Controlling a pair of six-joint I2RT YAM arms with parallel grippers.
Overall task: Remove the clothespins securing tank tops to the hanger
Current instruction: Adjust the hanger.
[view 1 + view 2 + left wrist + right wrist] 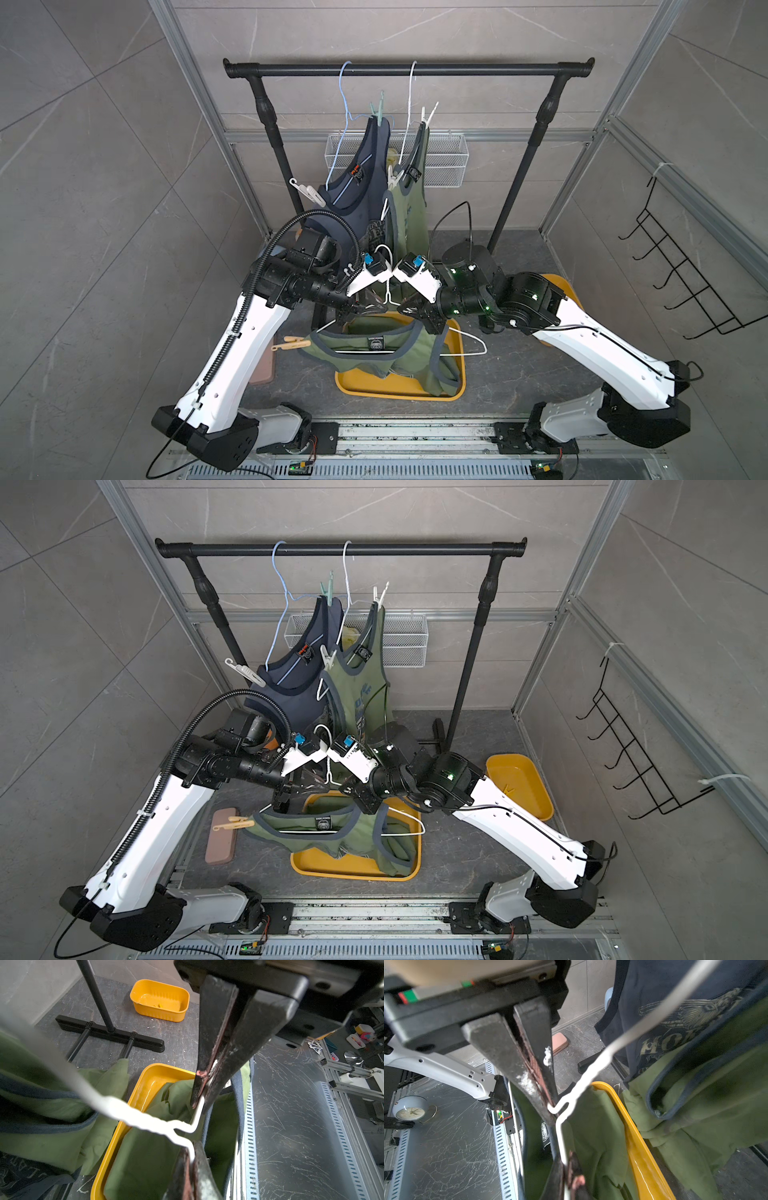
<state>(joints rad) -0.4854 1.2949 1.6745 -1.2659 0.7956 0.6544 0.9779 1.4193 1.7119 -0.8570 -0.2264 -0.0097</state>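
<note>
An olive tank top [374, 353] hangs on a white wire hanger [387, 286] and droops into a yellow tray [399, 392]. A yellow clothespin [291, 345] sticks out from its left shoulder. My left gripper [192, 1159] and right gripper [566, 1164] are both shut on the hanger's wire, one on each side just below the twisted neck. On the rail hang a navy tank top [357, 183] and a second olive tank top [411, 208]. They carry a mint clothespin [377, 110] and white clothespins [309, 192] [428, 114].
A black garment rail [407, 68] spans the back, with a wire basket [444, 160] on the wall behind it. A smaller yellow tub [561, 286] sits under my right arm. A pinkish pad [264, 374] lies on the floor at left. A black wire rack [685, 270] hangs on the right wall.
</note>
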